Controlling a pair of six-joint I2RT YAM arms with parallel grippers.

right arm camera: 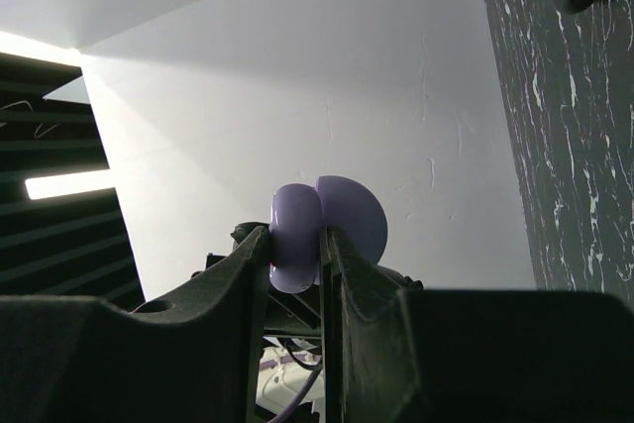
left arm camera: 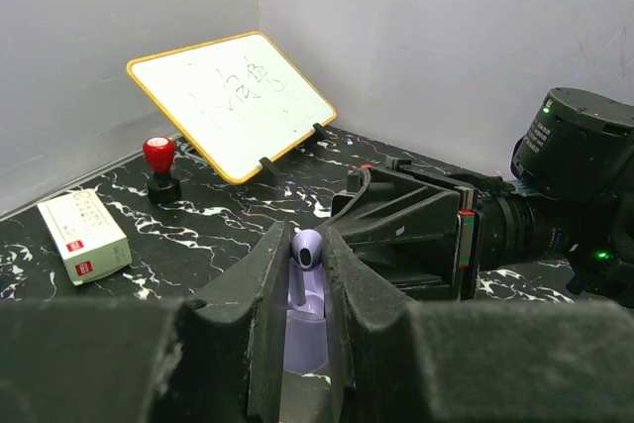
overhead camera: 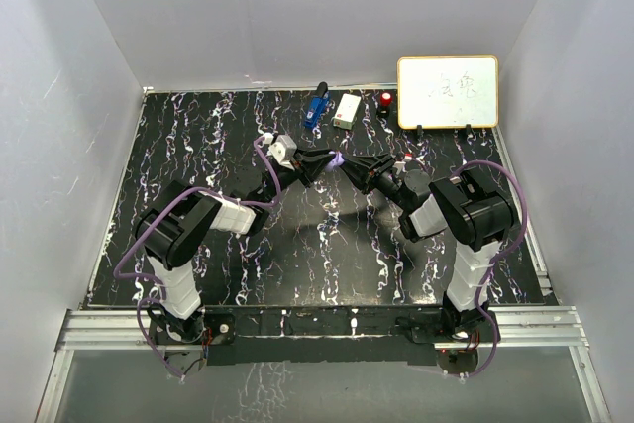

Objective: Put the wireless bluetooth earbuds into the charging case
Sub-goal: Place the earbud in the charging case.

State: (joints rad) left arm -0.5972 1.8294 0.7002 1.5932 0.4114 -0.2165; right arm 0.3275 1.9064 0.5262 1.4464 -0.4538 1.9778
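**Both arms, lifted over the table.** The left gripper [overhead camera: 321,162] is pinching a pale lilac earbud [left arm camera: 308,253]. Its jaws are pressing in on both sides of the earbud, whose rounded head is poking up past the fingertips while the stem runs down between them.

The right gripper [right arm camera: 294,245] is clamping a lilac charging case [right arm camera: 297,230]. One rounded part is sitting between the jaws and a second rounded lobe is showing just beside it.

From above, the two arms are reaching toward each other over the middle of the black marbled table [overhead camera: 198,136]. The grippers are meeting tip to tip, with a small lilac patch showing between them. Whether the earbud is touching the charging case cannot be told.

Along the far edge, a blue tool [overhead camera: 316,109], a white box [overhead camera: 347,111] and a red-topped stamp [overhead camera: 385,101] are lying in a row. A whiteboard [overhead camera: 448,92] is leaning to their right.
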